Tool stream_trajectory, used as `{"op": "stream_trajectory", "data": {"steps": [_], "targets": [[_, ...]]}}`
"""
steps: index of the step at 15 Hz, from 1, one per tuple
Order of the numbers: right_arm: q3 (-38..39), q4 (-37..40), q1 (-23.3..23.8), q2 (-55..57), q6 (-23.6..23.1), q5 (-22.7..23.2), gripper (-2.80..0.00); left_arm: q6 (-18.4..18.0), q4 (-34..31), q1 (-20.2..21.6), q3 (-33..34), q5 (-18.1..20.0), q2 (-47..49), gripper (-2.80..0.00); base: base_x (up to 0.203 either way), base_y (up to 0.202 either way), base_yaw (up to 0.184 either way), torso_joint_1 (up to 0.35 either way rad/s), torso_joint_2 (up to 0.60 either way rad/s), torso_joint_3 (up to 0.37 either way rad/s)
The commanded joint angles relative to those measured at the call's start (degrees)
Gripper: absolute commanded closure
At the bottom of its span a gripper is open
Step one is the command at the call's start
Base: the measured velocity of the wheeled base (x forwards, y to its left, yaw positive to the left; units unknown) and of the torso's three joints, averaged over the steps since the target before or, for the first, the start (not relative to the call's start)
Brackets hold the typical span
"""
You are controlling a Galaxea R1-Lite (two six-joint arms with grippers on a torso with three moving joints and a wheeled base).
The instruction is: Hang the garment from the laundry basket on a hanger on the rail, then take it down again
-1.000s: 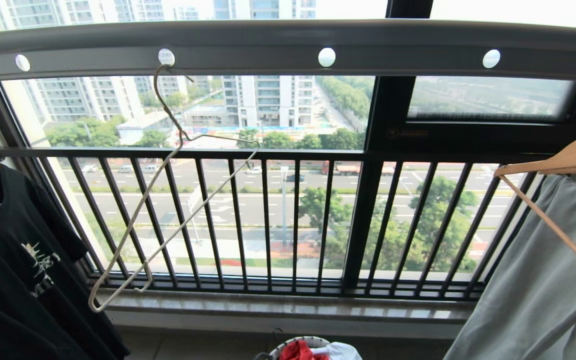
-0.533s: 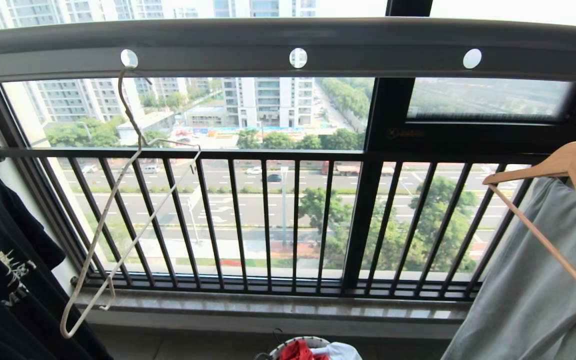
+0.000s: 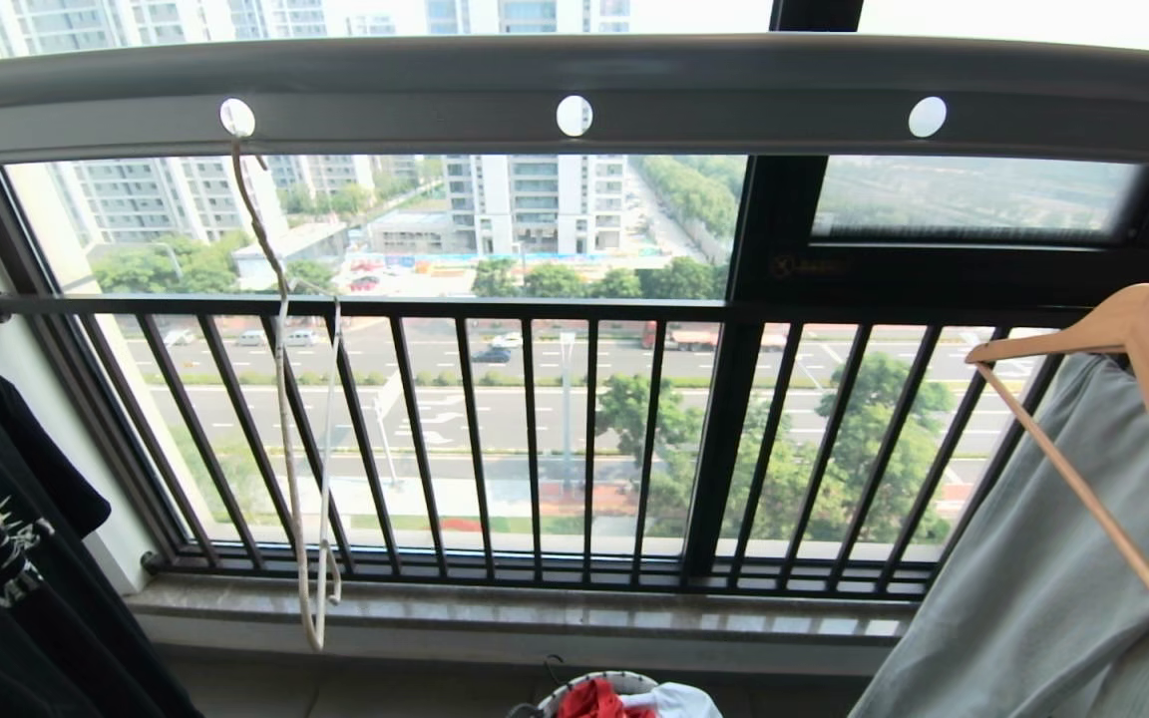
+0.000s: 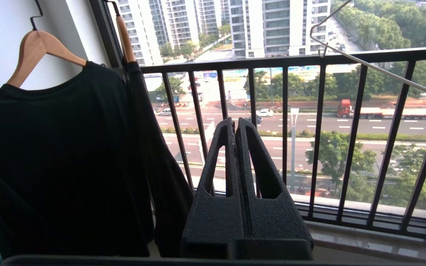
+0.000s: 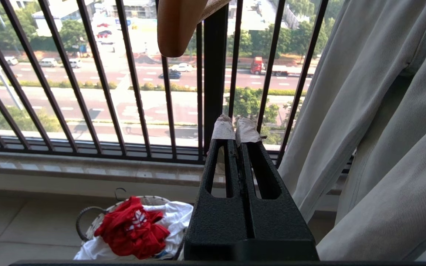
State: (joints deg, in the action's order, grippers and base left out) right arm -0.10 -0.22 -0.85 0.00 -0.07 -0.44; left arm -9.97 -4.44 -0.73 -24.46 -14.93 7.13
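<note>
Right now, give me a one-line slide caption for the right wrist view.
Shut right gripper facing the barred window, red garment crumpled in the laundry basket below, pale grey-green garment hanging beside.

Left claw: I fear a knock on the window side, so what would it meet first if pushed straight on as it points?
Probably the black window railing: the shut left claw points at its bars, nothing visibly between. The black T-shirt hangs beside it, off that line. Depth is unclear.
</note>
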Motion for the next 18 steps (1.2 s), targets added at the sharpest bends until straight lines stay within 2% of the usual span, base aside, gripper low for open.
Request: {"op": "stream_trajectory", "data": {"steps": [1, 6, 9, 12, 18], "targets": [[0.01, -0.04, -0.03, 0.09, -0.01, 0.0, 0.0, -0.02, 0.04, 0.27, 6.12, 6.29, -6.69, 0.0, 0.0, 0.0, 0.0, 0.0, 0.0, 0.0], [0.01, 0.04, -0.03, 0.0, -0.01, 0.0, 0.0, -0.28, 4.02, 0.29, 17.14, 12.59, -7.11, 0.0, 0.0, 0.0, 0.0, 0.0, 0.0, 0.0], [0.01, -0.02, -0.03, 0.0, -0.01, 0.0, 0.0, -0.43, 7.72, 0.29, 24.41, 14.11, -7.12, 0.0, 0.0, 0.0, 0.0, 0.0, 0.0, 0.0], [0.01, -0.04, -0.03, 0.02, -0.01, 0.0, 0.0, 0.06, 3.67, 0.29, 24.44, 16.13, -7.07, 0.0, 0.0, 0.0, 0.0, 0.0, 0.0, 0.0], [0.01, -0.04, -0.03, 0.0, -0.01, 0.0, 0.0, 3.54, 3.47, 0.29, 24.46, 16.26, -7.04, 0.0, 0.0, 0.0, 0.0, 0.0, 0.0, 0.0]]}}
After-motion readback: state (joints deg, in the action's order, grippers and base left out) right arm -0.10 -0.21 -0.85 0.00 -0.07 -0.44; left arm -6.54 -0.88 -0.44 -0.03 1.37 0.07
